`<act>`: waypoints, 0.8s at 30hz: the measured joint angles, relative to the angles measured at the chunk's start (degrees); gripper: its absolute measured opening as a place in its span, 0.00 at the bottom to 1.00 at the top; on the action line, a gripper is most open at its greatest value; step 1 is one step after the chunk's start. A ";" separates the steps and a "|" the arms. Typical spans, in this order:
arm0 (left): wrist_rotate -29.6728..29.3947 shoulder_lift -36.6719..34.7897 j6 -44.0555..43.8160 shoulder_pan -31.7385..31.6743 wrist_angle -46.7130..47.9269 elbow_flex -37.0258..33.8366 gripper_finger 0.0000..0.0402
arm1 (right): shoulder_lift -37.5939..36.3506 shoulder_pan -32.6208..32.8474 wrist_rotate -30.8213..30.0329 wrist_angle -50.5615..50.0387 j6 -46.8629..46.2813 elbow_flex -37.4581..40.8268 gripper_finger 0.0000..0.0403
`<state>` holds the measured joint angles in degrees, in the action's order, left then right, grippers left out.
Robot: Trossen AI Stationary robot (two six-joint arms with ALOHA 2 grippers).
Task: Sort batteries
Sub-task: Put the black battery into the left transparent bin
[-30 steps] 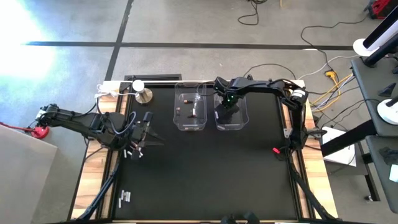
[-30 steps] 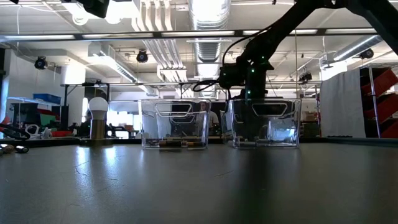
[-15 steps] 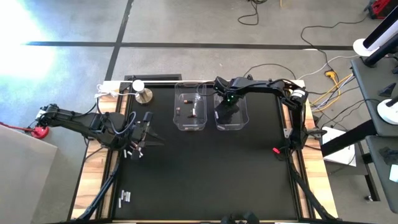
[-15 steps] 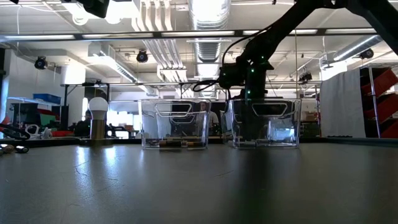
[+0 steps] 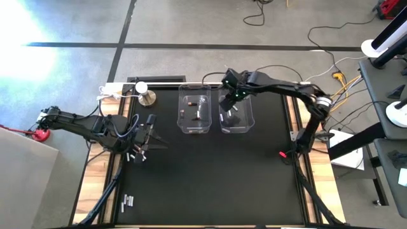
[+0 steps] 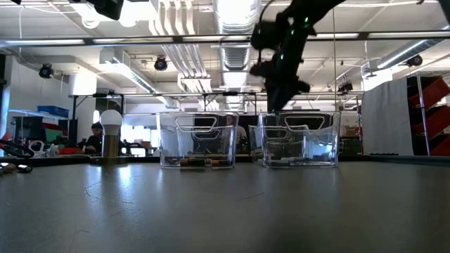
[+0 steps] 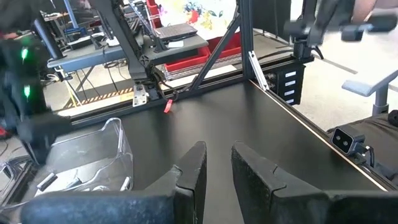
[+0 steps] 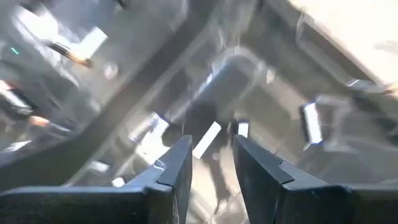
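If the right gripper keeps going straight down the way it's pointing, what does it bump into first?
Probably the white batteries lying in the right clear bin. The right gripper hangs above that bin pointing down into it, though the exact depth is hard to judge.

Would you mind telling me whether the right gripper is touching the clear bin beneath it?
Apart. The low view shows the right gripper lifted above the rim of the right-hand clear bin, with open air between them.

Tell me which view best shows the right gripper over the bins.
The low view: the right gripper hangs clear above the right bin. The high view shows it from above at that bin's back edge; its own wrist view shows the open fingers with the blurred bin and white batteries below.
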<state>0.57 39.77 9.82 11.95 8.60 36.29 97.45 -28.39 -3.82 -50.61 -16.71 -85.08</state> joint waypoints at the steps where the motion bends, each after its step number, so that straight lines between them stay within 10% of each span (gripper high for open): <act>1: 0.01 0.00 0.00 0.01 0.00 0.00 0.14 | -1.55 0.91 -1.18 -0.07 -0.01 0.00 0.27; 16: -0.86 0.06 -3.38 0.00 3.29 -0.30 0.14 | -14.30 31.79 -25.76 -0.02 -8.22 6.39 0.30; 24: -10.74 0.97 -30.00 -0.05 30.33 3.41 0.15 | -10.69 42.66 -35.03 0.21 -13.33 10.48 0.34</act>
<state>-10.16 40.74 -20.18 11.90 38.93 39.70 86.76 14.28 -38.85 -50.41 -30.04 -74.60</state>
